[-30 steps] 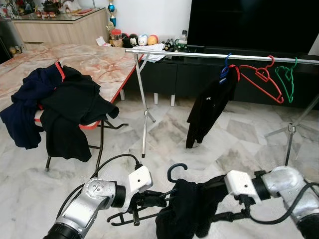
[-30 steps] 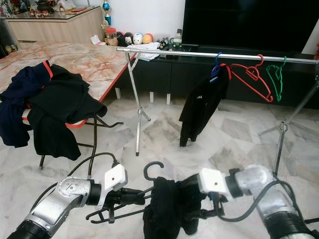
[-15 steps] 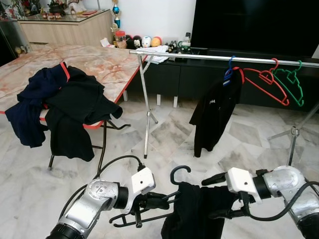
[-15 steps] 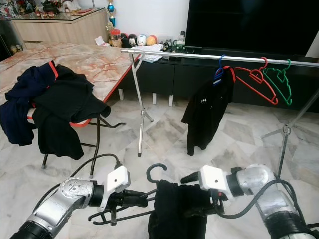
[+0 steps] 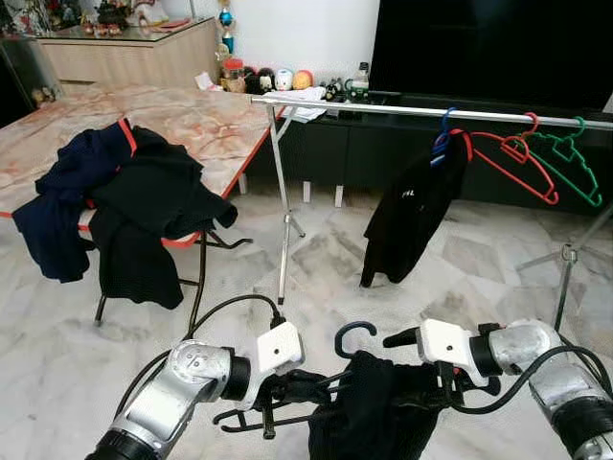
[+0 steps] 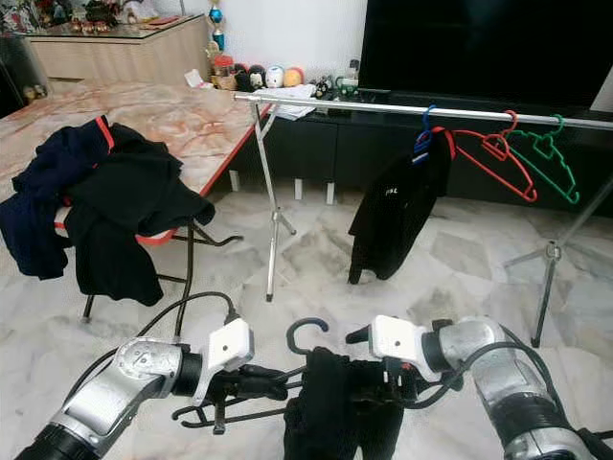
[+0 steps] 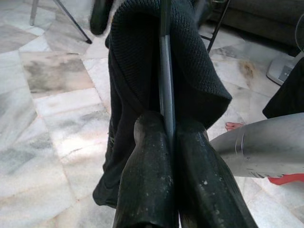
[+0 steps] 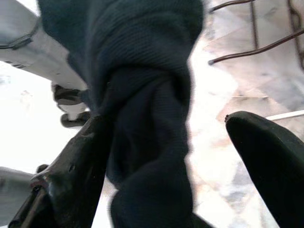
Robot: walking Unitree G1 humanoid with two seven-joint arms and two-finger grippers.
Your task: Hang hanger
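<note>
A black hanger (image 5: 352,331) with a black knitted garment (image 5: 378,417) draped over it hangs low in front of me. My left gripper (image 5: 287,388) is shut on the hanger's bar (image 7: 165,71), just left of the garment. From the right, my right gripper (image 5: 412,369) stands open around the garment's shoulder; one finger (image 8: 76,161) touches the cloth (image 8: 142,95) and the other finger (image 8: 266,152) stands clear. Beyond them runs the silver clothes rail (image 5: 383,105), well above the hanger.
On the rail hang a black shirt (image 5: 412,225) on a blue hanger, an empty red hanger (image 5: 512,158) and a green hanger (image 5: 565,158). A folding table (image 5: 192,120) on the left carries a pile of dark clothes (image 5: 124,201). The rail's leg (image 5: 283,211) stands ahead.
My right gripper has stayed open and shifted left, closer to the hanger's hook. The garment has sagged lower over the hanger. My left gripper has kept its grip.
</note>
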